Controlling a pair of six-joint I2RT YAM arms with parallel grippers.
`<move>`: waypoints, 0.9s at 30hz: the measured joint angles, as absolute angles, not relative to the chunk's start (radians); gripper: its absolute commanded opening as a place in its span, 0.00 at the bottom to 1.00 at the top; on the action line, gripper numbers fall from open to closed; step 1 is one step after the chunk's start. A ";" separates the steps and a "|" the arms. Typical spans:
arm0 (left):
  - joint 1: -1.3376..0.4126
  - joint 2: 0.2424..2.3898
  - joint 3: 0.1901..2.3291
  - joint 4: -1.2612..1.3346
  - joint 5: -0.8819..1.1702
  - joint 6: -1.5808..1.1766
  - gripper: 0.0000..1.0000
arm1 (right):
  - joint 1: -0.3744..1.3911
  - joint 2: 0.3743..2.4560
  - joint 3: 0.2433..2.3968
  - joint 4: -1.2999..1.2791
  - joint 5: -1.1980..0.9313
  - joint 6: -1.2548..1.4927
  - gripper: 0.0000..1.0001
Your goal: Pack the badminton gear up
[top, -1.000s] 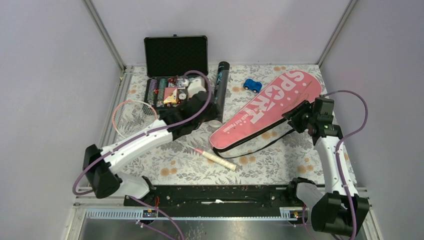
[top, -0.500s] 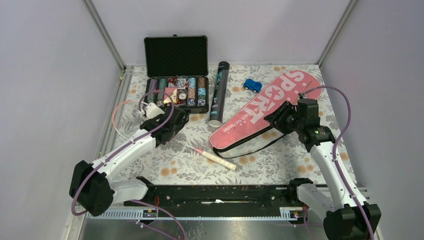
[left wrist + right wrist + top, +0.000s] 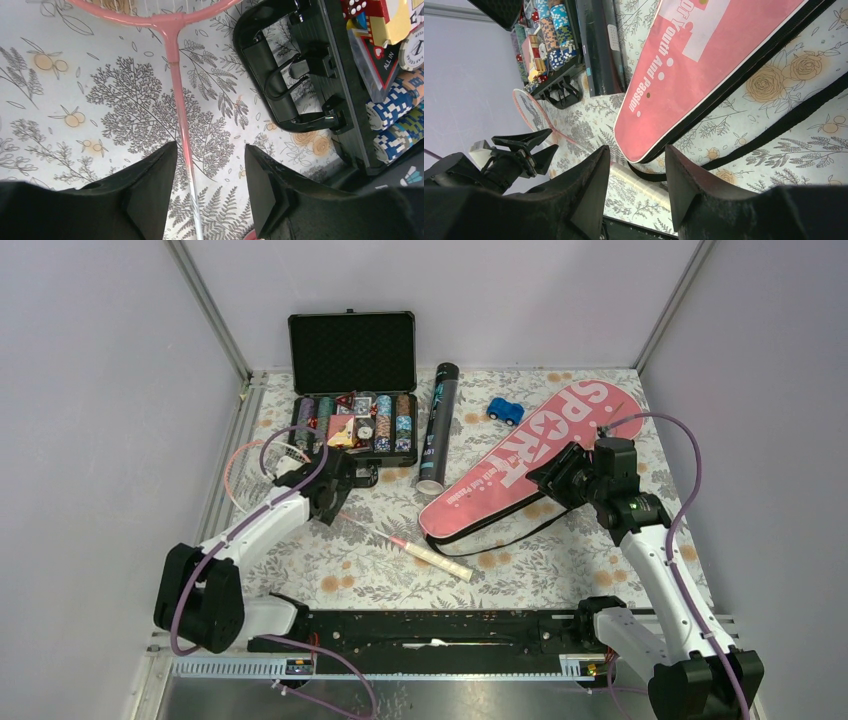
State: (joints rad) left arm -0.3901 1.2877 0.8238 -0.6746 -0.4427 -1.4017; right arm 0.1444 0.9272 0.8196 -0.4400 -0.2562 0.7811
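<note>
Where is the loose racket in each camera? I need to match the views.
Top external: racket lies left of centre, head far left, handle toward the middle.
Left wrist: racket shaft runs down the centre, head cut off at the top.
Right wrist: racket head at left, handle at bottom centre.
Shared landmark: chip case, beside the racket head.

You see the right gripper (image 3: 636,152) at the bottom of the frame, jaws apart; the pink cover (image 3: 724,60) fills the upper right; its black strap (image 3: 784,125) runs below; the black tube (image 3: 599,45) lies at upper centre.
</note>
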 measured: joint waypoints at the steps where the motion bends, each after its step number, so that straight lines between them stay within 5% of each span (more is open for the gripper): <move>1: -0.380 1.292 0.824 -0.672 -0.436 -1.407 0.57 | 0.144 0.927 0.820 -0.438 -0.256 0.783 0.51; 16: -0.307 1.407 0.776 -0.576 -0.334 -1.470 0.54 | 0.145 0.902 0.819 -0.434 -0.256 0.791 0.49; 23: -0.288 1.451 0.777 -0.587 -0.307 -1.491 0.27 | 0.145 0.897 0.820 -0.437 -0.255 0.790 0.49; 27: -0.287 1.446 0.778 -0.593 -0.300 -1.498 0.00 | 0.145 0.891 0.822 -0.447 -0.255 0.789 0.49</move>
